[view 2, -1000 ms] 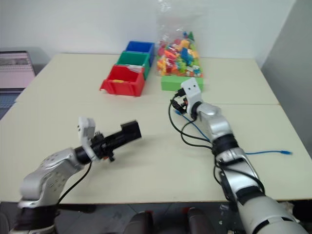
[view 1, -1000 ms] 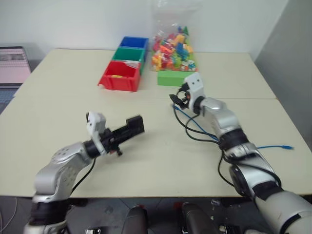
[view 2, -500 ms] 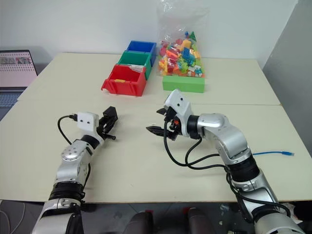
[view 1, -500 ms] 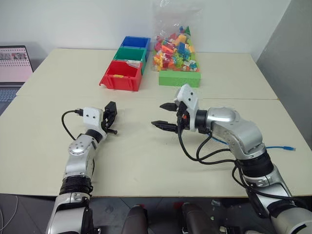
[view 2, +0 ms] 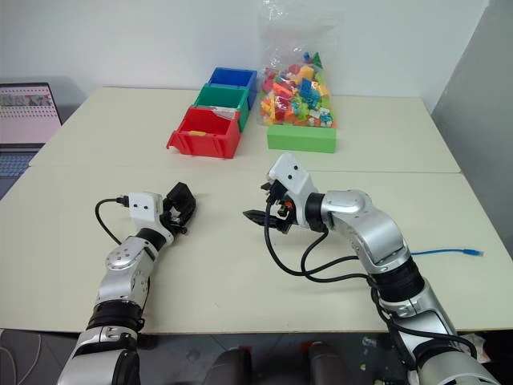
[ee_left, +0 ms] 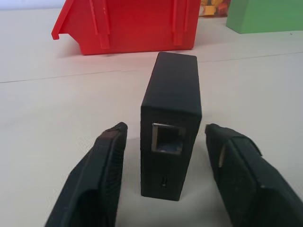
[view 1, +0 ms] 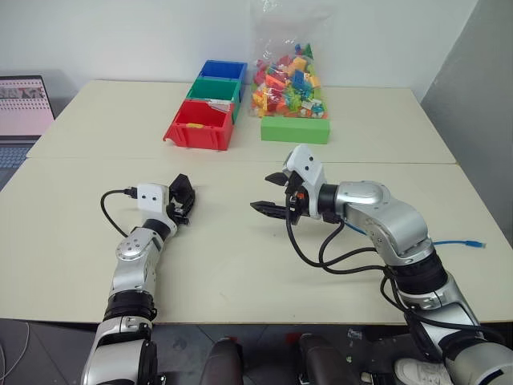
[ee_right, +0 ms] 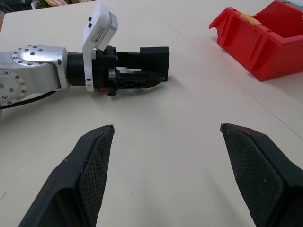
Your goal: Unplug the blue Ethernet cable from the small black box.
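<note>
The small black box (ee_left: 170, 109) stands on its narrow edge on the table, its empty port facing my left wrist camera. My left gripper (view 1: 181, 202) is open around it, with a gap between each finger and the box. My right gripper (view 1: 263, 192) hovers open at the table's middle, pointing toward the box (ee_right: 154, 54) with nothing between its fingers. The blue Ethernet cable (view 1: 458, 241) lies on the table at the right, behind my right arm, its plug end near the right edge and well apart from the box.
Red (view 1: 197, 125), green (view 1: 212, 88) and blue (view 1: 221, 70) bins stand in a row at the back. Beside them are a green block (view 1: 293, 128) and a bag of toy bricks (view 1: 288, 76). A laptop (view 1: 24, 104) sits far left.
My left arm lowered the black box to the table, then its fingers opened off it. My right gripper drew back from near the green block to the table's middle.
</note>
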